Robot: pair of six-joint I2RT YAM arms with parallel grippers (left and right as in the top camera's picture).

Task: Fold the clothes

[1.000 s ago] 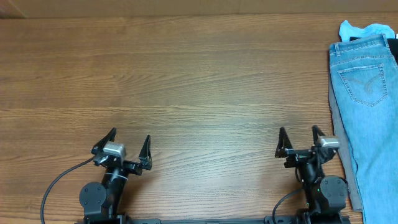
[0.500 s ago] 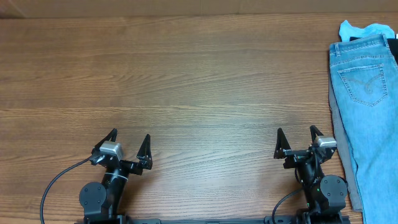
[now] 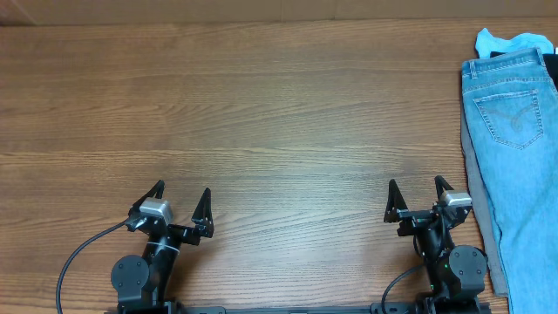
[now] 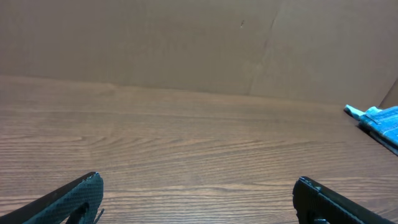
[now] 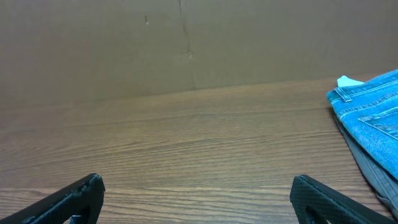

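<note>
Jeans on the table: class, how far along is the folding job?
Done: the fold in half lengthwise; the jeans lie stretched out lengthwise at the right edge of the table. In hand: nothing; the left hand and right hand are open, empty, apart from the jeans. Left: the folds across the length.

- We take this for a robot lab bench, not a home: a left arm [image 3: 139, 270] and a right arm [image 3: 455, 266] sit fixed at the near edge of a wood-grain table [image 3: 261, 105].
- A black cable [image 3: 77, 257] trails from the left arm.
- Behind the table we see a plain brown board wall [image 4: 155, 43].
</note>
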